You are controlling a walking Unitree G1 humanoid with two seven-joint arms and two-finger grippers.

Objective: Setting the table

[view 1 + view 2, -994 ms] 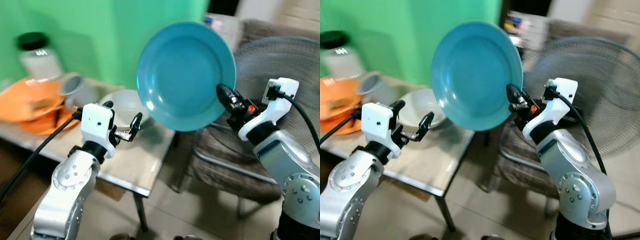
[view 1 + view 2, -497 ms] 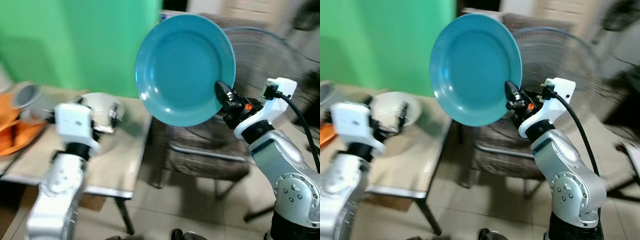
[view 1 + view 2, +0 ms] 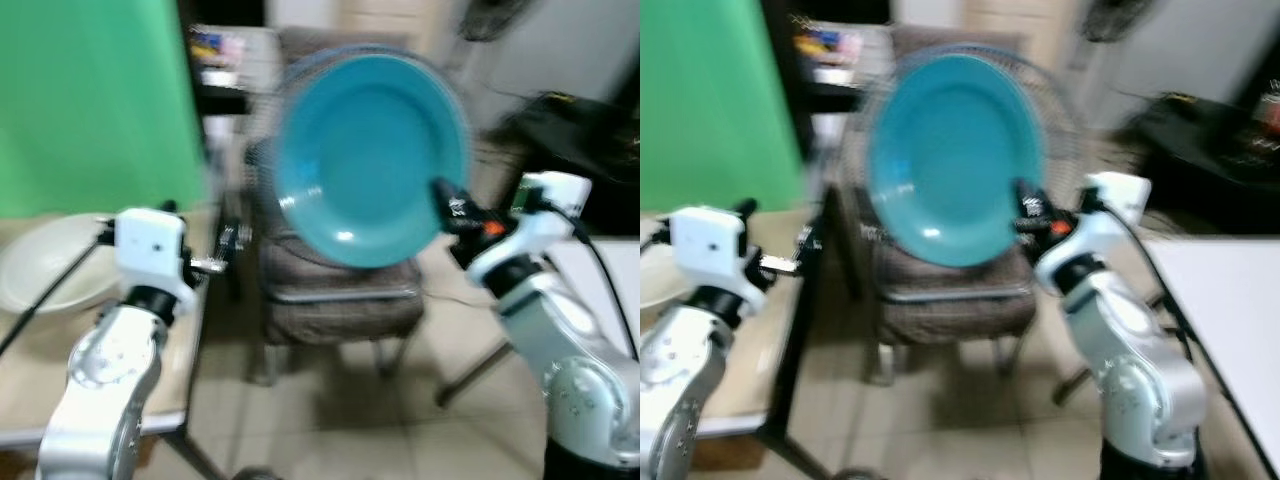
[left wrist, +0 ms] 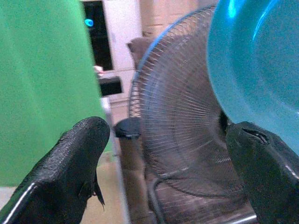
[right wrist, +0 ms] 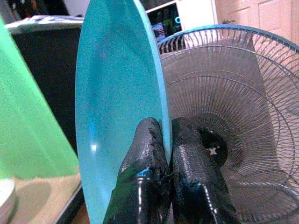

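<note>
Carrying step, by the look of it. Teal plate (image 3: 370,160) held up on edge in front of the head camera, at about twelve o'clock in the eye views, face toward the robot. Pinched at its rim near four o'clock by the right gripper (image 5: 164,140) — both black fingers pressed tight together with the plate edge between them, plain to see in the right wrist view. Behind the plate, a standing fan (image 5: 224,121) with a wire grille, and below it a chair (image 3: 340,290) with a brownish seat.

Left gripper (image 3: 222,255) raised at about nine o'clock, holding nothing — fingers (image 4: 77,154) spread wide, fan and plate showing in the gap between them. Further out at nine o'clock, a white bowl (image 3: 45,260) on a beige table (image 3: 30,370) against a green wall (image 3: 90,100). At three to four o'clock, the corner of a white table (image 3: 1230,310).

Eye views blurred, likely from turning or walking. Next, probably: reach a clear stretch of table surface, tip the plate from upright to flat, lower it down, then part the right fingers. Main worry — a rim-only pinch on a tilted plate, liable to slip if swung hard.
</note>
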